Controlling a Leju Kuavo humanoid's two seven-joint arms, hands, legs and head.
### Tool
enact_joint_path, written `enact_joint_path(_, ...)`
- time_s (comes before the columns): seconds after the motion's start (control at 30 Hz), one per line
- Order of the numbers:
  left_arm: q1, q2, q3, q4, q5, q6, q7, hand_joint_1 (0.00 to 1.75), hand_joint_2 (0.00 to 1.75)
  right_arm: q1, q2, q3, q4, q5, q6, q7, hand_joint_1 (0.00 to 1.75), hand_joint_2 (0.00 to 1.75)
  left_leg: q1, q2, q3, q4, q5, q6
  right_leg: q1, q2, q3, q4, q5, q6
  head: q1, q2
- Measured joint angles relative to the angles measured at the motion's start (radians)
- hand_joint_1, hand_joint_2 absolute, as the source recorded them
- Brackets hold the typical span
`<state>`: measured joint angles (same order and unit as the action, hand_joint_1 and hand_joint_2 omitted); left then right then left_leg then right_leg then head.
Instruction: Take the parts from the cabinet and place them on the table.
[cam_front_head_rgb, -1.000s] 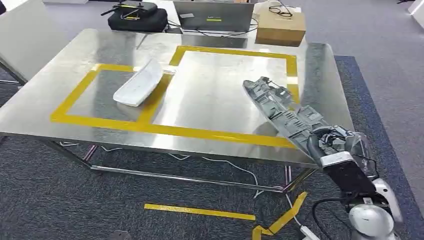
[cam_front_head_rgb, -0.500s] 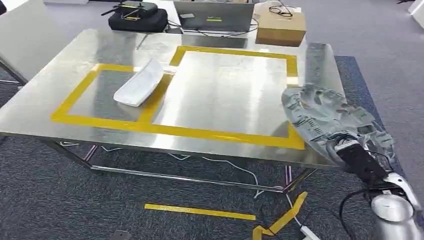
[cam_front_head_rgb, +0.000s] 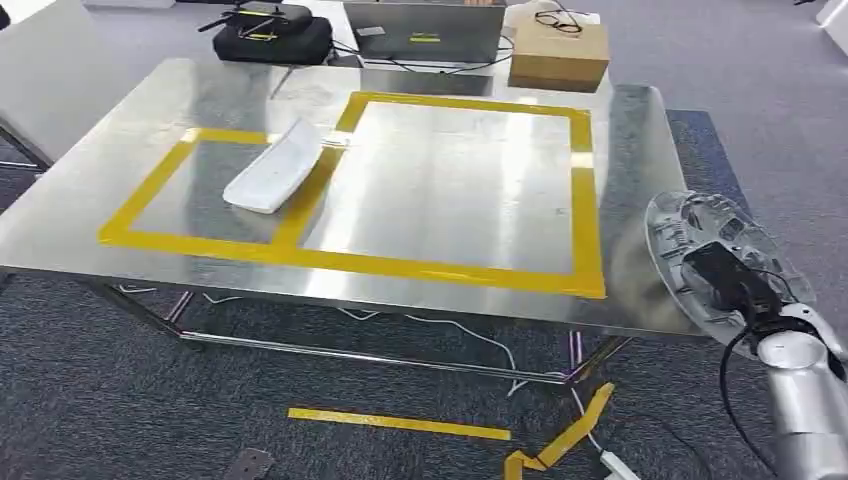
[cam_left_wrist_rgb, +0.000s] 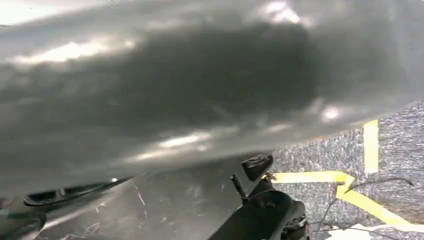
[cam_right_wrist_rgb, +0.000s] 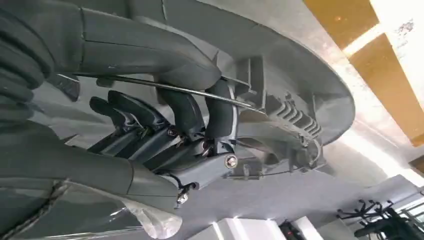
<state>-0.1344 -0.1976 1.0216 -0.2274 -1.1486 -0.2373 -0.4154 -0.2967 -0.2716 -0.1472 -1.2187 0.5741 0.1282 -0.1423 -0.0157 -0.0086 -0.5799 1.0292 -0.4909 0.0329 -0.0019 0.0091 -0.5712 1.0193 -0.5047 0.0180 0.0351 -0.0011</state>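
The right hand (cam_front_head_rgb: 728, 272) holds a big grey part (cam_front_head_rgb: 668, 225) past the right end of the table (cam_front_head_rgb: 640, 130)

The hand's dark fingers (cam_right_wrist_rgb: 220, 112) are wrapped around the grey part (cam_right_wrist_rgb: 300, 95), gripping its ribbed inner side. In the head view the part hangs tilted past the table's right edge, over the carpet (cam_front_head_rgb: 790, 120), its ribbed side facing up. A white part (cam_front_head_rgb: 272, 168) lies on the table, well apart from the grey one, inside the smaller yellow tape box (cam_front_head_rgb: 150, 185). A bigger yellow tape box (cam_front_head_rgb: 590, 190) is beside it. A brown box (cam_front_head_rgb: 558, 52), a laptop (cam_front_head_rgb: 425, 30) and a black bag (cam_front_head_rgb: 262, 35) sit by the far side of the table. I cannot tell if the left hand is open or closed, because its picture is a grey blur
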Motion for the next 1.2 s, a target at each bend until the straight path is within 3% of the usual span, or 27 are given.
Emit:
enact_joint_path(0.2, 0.000, 0.000, -0.010, 0.000, -0.002, 0.001, 0.009, 0.00, 0.00, -0.051, -0.002, 0.011, 0.032, 0.005, 0.002, 0.002, 1.75, 1.75, 0.000, 0.000, -0.001, 0.000, 0.000, 0.000, 0.000, 0.000, -0.001, 0.000, 0.000, 0.000, 0.000, 0.000)
enact_joint_path(0.67, 0.001, 0.001, -0.015, 0.000, 0.005, 0.003, 0.014, 0.00, 0.00, -0.104, -0.039, 0.027, -0.065, -0.013, 0.046, 0.031, 1.75, 1.75, 0.000, 0.000, -0.002, 0.000, 0.000, 0.000, 0.000, 0.000, -0.001, 0.000, 0.000, 0.000, 0.000, 0.000)
enact_joint_path(0.87, 0.001, -0.002, -0.016, 0.000, 0.005, 0.002, 0.022, 0.00, 0.00, -0.185, -0.052, 0.100, -0.116, 0.018, 0.104, 0.067, 1.75, 1.75, 0.000, 0.000, -0.001, 0.000, 0.000, 0.000, 0.000, 0.000, -0.001, 0.000, 0.000, 0.000, 0.000, 0.000)
enact_joint_path(0.97, 0.000, -0.003, -0.019, 0.001, 0.005, 0.001, 0.026, 0.00, 0.00, -0.224, -0.056, 0.156, -0.116, 0.034, 0.109, 0.079, 1.75, 1.75, 0.000, -0.001, -0.001, 0.000, 0.000, 0.000, 0.000, -0.001, -0.001, 0.000, 0.000, 0.000, 0.000, 0.000)
enact_joint_path(1.2, 0.000, -0.005, -0.023, 0.001, 0.005, 0.000, 0.027, 0.00, 0.00, -0.256, -0.064, 0.200, -0.116, 0.034, 0.108, 0.079, 1.75, 1.75, 0.000, -0.001, -0.002, 0.000, 0.000, 0.000, 0.000, -0.001, -0.001, 0.000, 0.000, 0.000, 0.000, 0.000)
